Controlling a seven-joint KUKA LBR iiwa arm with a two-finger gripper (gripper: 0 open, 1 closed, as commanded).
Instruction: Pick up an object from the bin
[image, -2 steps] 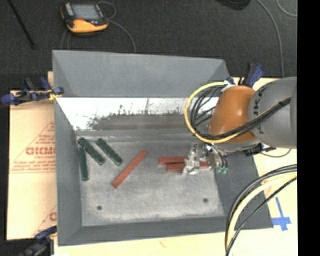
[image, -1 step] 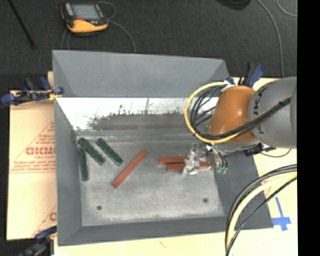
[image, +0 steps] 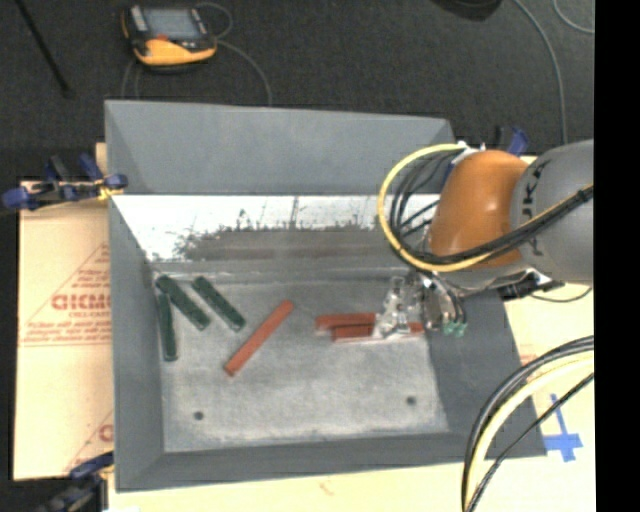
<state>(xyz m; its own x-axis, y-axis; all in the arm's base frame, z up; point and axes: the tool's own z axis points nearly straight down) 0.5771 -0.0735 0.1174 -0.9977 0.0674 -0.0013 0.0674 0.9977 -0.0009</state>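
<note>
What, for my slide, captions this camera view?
Gripper at a short red rectangular block in the grey metal bin; long orange bar lies left.

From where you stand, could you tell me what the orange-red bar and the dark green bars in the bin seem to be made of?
The orange-red bar is probably plastic or painted wood: even colour, matt face, straight edges and no visible grain. The dark green bars look much the same, equally matt and without gleam. The view leaves plastic or wood open.
</note>
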